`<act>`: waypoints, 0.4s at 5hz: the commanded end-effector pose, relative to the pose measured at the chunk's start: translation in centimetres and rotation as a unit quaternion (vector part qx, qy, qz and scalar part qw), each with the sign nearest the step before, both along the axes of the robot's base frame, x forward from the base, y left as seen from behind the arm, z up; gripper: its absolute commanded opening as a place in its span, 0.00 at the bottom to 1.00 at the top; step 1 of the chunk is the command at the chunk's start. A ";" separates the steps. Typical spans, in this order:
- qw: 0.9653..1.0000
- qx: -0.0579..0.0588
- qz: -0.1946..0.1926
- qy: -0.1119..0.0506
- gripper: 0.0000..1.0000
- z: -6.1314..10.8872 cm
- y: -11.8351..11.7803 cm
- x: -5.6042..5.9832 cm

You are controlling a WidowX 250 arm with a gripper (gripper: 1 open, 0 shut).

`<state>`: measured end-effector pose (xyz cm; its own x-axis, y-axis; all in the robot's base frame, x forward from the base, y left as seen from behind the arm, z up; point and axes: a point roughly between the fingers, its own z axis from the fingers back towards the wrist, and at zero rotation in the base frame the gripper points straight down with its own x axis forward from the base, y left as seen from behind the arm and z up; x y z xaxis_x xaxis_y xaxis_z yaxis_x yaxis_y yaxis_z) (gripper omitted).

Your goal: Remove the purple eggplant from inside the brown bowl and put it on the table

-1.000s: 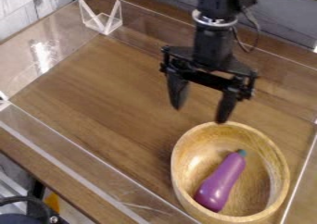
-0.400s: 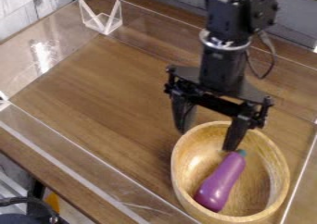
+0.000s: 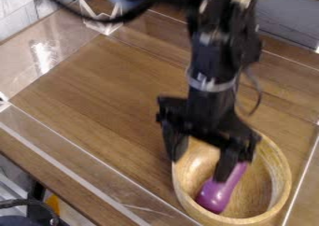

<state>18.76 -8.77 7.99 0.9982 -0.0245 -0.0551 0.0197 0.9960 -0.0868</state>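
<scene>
The purple eggplant [image 3: 225, 190] lies inside the brown bowl [image 3: 279, 200] at the lower right of the table [image 3: 106, 90]. Its fat lower end and part of its narrower upper body show; the stem end is behind the gripper. My black gripper [image 3: 206, 153] has come down over the bowl, open, with one finger [image 3: 178, 144] at the bowl's left rim and the other finger [image 3: 236, 162] right above the eggplant. Whether a finger touches the eggplant I cannot tell, since the frame is blurred by motion.
Clear acrylic walls [image 3: 75, 188] edge the table on the left and front. A clear acrylic piece stands at the far left corner, partly blurred by the arm. A black cable hangs beside the arm at the right.
The arm has dropped and moved toward the front, from above the tabletop behind the bowl down into the bowl over the eggplant. The jaws have stayed open.
</scene>
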 end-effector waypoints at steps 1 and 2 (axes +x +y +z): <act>0.999 -0.013 -0.028 -0.035 1.00 -0.2 0.0 0.3; 0.998 -0.020 -0.043 -0.046 1.00 -0.8 0.2 0.4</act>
